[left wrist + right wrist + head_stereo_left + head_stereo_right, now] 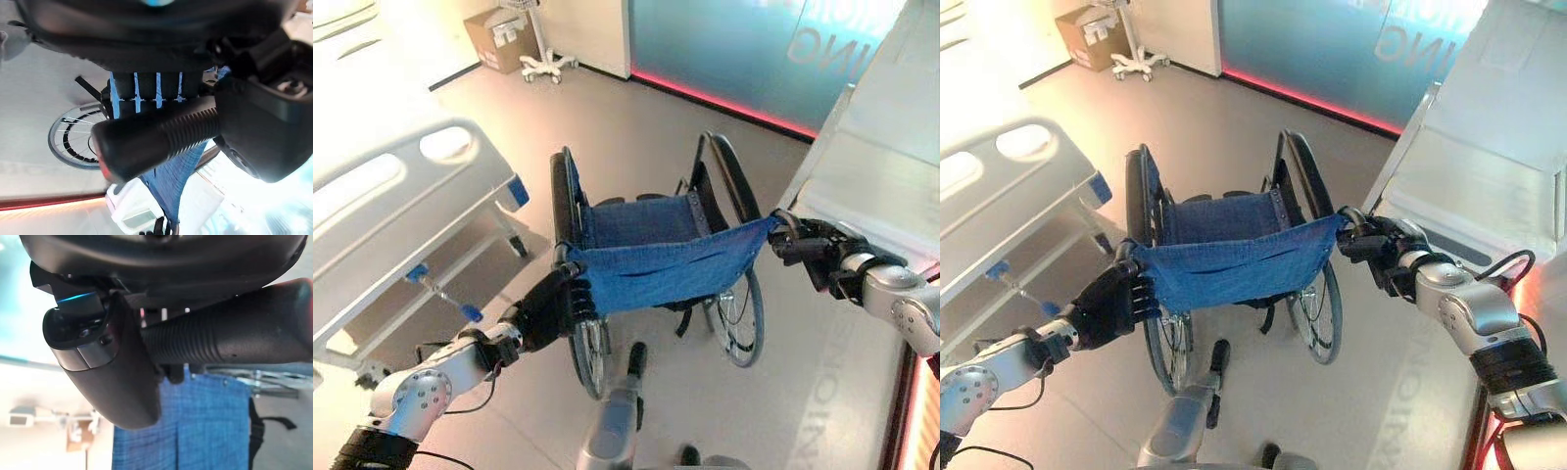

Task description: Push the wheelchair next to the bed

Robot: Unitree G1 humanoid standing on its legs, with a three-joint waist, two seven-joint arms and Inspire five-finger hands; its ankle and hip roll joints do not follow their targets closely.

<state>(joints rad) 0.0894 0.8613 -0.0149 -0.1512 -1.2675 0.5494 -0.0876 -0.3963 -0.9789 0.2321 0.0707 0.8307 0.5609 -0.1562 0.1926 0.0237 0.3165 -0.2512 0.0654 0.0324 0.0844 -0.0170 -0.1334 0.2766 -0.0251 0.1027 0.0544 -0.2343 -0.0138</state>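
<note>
Both robot hands clamped on the push handles, left robot hand [551, 305] & right robot hand [806, 245], w/ the wheelchair [651, 257] just beside the bed [406, 211] foot end: mid-push, next needs steady forward shove, veering bedward.

A hospital-like care room is suggested by the railed bed [401, 186] at left, the wheelchair [651, 250] at centre, and a wheeled stand [546, 61] at the top.

Far back by the wall sits a cardboard box [500, 39], a white wheeled stand [544, 61] just beside it, and a teal glass panel [724, 49] further along.
</note>
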